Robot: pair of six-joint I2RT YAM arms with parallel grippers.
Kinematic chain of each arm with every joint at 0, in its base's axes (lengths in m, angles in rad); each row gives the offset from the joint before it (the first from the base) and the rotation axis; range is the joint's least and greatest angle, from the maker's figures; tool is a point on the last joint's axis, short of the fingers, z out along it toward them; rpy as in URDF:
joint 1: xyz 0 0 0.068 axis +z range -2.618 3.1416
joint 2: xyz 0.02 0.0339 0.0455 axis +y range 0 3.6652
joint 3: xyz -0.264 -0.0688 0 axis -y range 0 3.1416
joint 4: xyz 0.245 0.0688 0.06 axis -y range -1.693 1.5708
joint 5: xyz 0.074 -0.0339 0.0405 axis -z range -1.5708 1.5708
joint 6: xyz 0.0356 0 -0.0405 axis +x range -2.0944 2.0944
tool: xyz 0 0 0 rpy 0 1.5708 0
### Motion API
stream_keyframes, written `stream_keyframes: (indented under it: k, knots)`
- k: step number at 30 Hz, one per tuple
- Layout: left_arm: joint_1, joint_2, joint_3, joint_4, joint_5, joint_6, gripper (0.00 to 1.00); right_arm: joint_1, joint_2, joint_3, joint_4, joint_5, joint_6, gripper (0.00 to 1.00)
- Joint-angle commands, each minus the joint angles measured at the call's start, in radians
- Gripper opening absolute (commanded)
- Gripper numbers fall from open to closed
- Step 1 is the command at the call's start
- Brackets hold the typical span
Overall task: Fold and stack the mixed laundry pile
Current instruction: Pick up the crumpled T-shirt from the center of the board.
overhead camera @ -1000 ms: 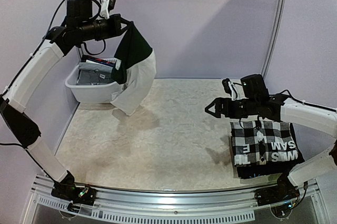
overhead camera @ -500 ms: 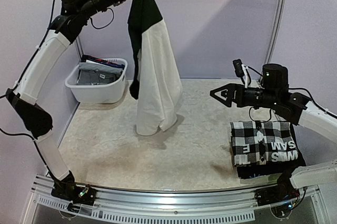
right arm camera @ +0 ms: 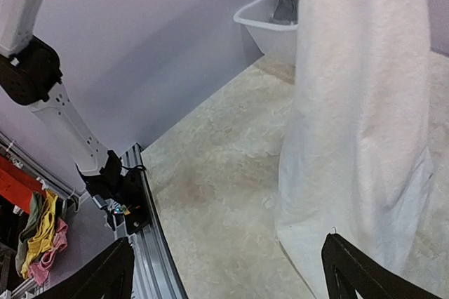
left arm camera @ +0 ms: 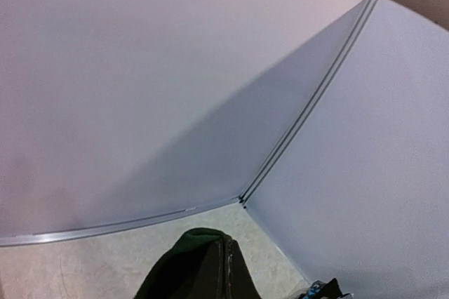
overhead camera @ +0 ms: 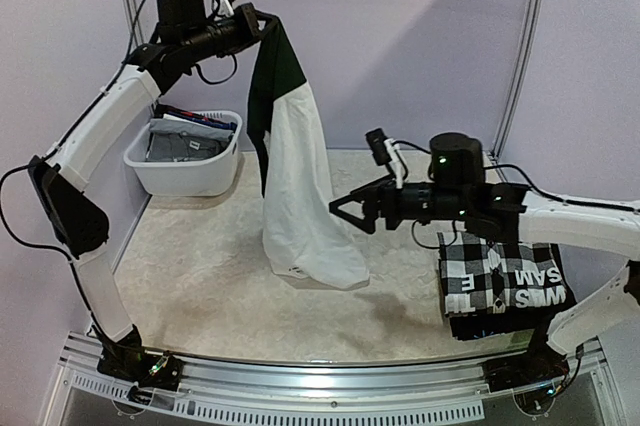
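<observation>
- The left fingers (overhead camera: 266, 22) are clamped on the dark top of the white cloth (overhead camera: 300, 196), at 11 o'clock.
- The right fingers (overhead camera: 346, 210) are spread wide beside its lower half.

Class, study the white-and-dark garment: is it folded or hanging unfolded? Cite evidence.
Hanging unfolded. The left gripper holds the garment high by its dark top; the white part drapes full length, hem reaching the table.

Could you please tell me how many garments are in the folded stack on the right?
2 clearly: the black-and-white checkered shirt on the far side, the black piece at the near right. Underneath, dark layers may hide more.
</observation>
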Motion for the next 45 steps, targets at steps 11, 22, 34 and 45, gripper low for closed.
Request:
stream_keyframes:
  k: [11, 22, 34, 45]
  knots:
    - [-0.01, -0.089, -0.17, -0.124, -0.172, 0.174, 0.0, 0.181, 0.587, 0.296, 0.122, 0.338, 0.06, 0.89]
    - [-0.003, -0.169, -0.276, -0.156, -0.297, 0.244, 0.0, 0.247, 0.74, 0.411, -0.152, 0.567, 0.073, 0.87]
    - [-0.003, -0.246, -0.445, -0.128, -0.292, 0.181, 0.0, 0.248, 0.396, 0.135, -0.437, 0.537, 0.184, 0.86]
    - [-0.001, -0.271, -0.462, -0.152, -0.35, 0.208, 0.0, 0.325, 0.605, 0.392, -0.263, 0.302, 0.039, 0.63]
